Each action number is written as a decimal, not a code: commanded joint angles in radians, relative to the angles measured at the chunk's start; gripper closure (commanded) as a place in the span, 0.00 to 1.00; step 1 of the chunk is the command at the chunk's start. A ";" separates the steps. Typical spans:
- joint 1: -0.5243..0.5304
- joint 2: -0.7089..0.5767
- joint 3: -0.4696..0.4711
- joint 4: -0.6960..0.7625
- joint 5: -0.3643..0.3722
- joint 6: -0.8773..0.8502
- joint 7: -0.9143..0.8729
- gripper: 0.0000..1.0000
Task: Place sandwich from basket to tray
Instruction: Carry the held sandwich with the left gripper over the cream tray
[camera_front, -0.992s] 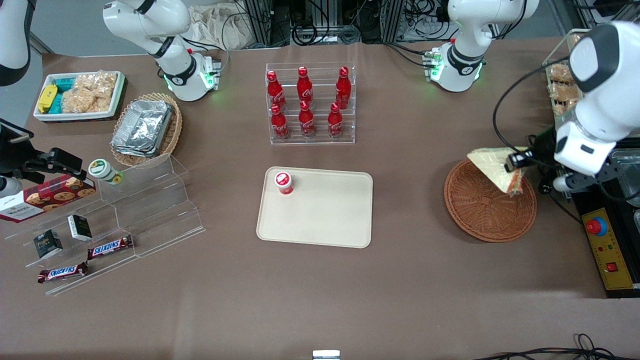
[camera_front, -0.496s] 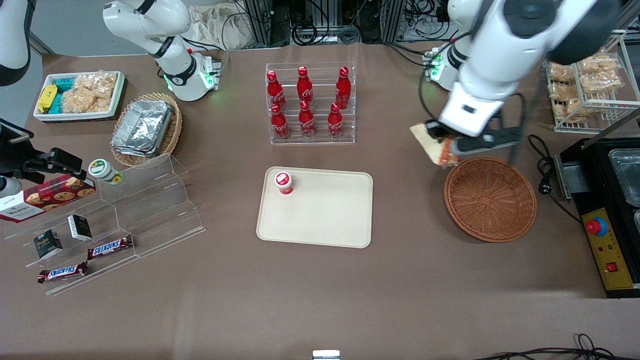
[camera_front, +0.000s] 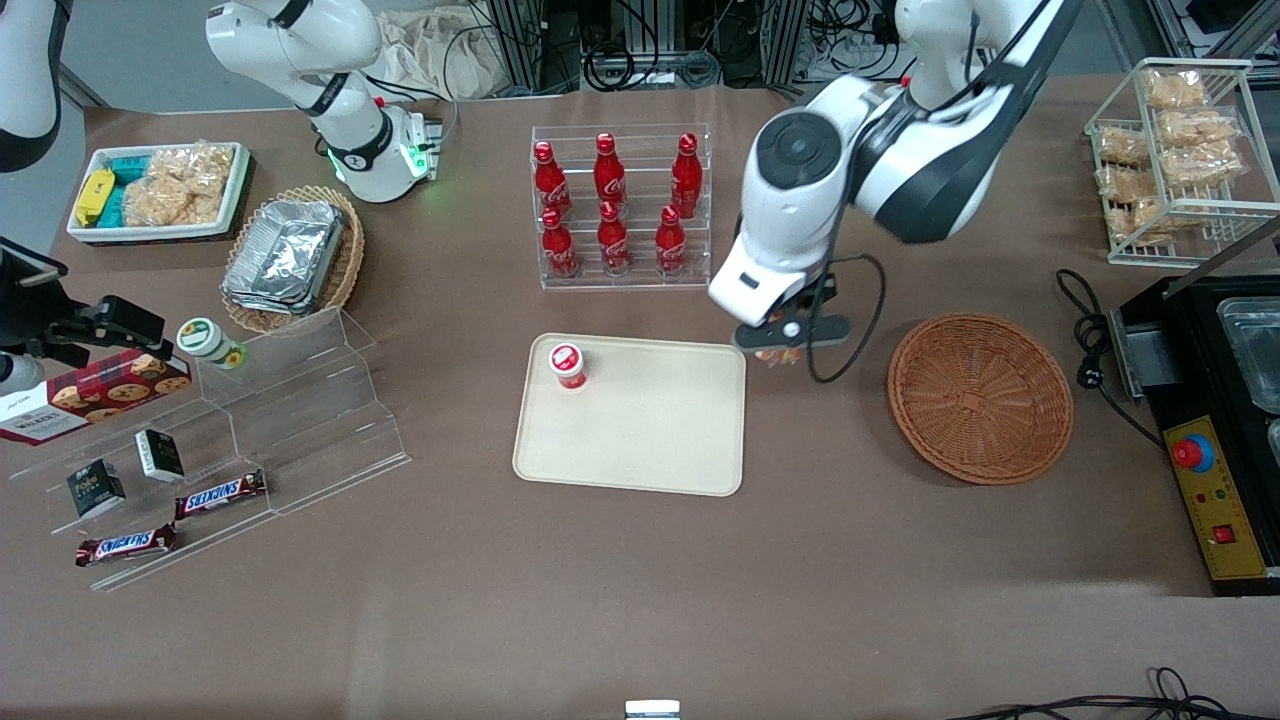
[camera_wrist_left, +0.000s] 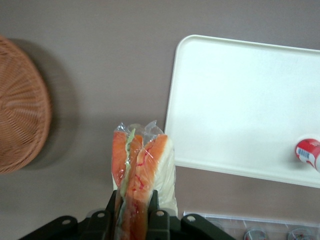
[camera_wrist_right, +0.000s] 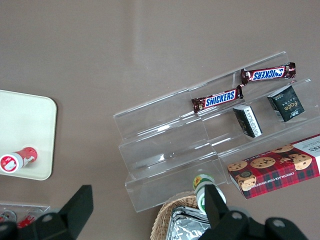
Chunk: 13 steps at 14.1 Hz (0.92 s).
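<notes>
My gripper (camera_front: 780, 348) hangs over the bare table between the tray (camera_front: 640, 440) and the basket (camera_front: 980, 400), just off the tray's short edge. It is shut on the sandwich (camera_wrist_left: 142, 165), a wrapped wedge with its orange-red cut edge facing the wrist camera. The black fingers (camera_wrist_left: 156, 202) press on both of its sides. From the front only a sliver of the sandwich (camera_front: 772, 356) shows under the wrist. The reddish-brown basket (camera_wrist_left: 20, 105) holds nothing. The cream tray (camera_wrist_left: 240, 100) carries a small red-capped bottle (camera_front: 568, 365) at one corner.
A clear rack of red cola bottles (camera_front: 620, 205) stands farther from the front camera than the tray. A stepped acrylic shelf (camera_front: 300, 400), a tan basket of foil containers (camera_front: 292, 258) and a white snack bin (camera_front: 160, 190) lie toward the parked arm's end. A wire snack rack (camera_front: 1180, 150) and a black control box (camera_front: 1215, 490) lie toward the working arm's end.
The gripper has carried the sandwich down from above the basket and across the table toward the tray, and now it is close beside the tray's edge. The basket is left empty.
</notes>
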 joint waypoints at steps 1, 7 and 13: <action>-0.045 0.189 -0.008 0.112 0.128 0.041 -0.104 0.74; -0.078 0.414 0.000 0.209 0.282 0.131 -0.167 0.71; -0.106 0.481 0.000 0.252 0.330 0.135 -0.193 0.41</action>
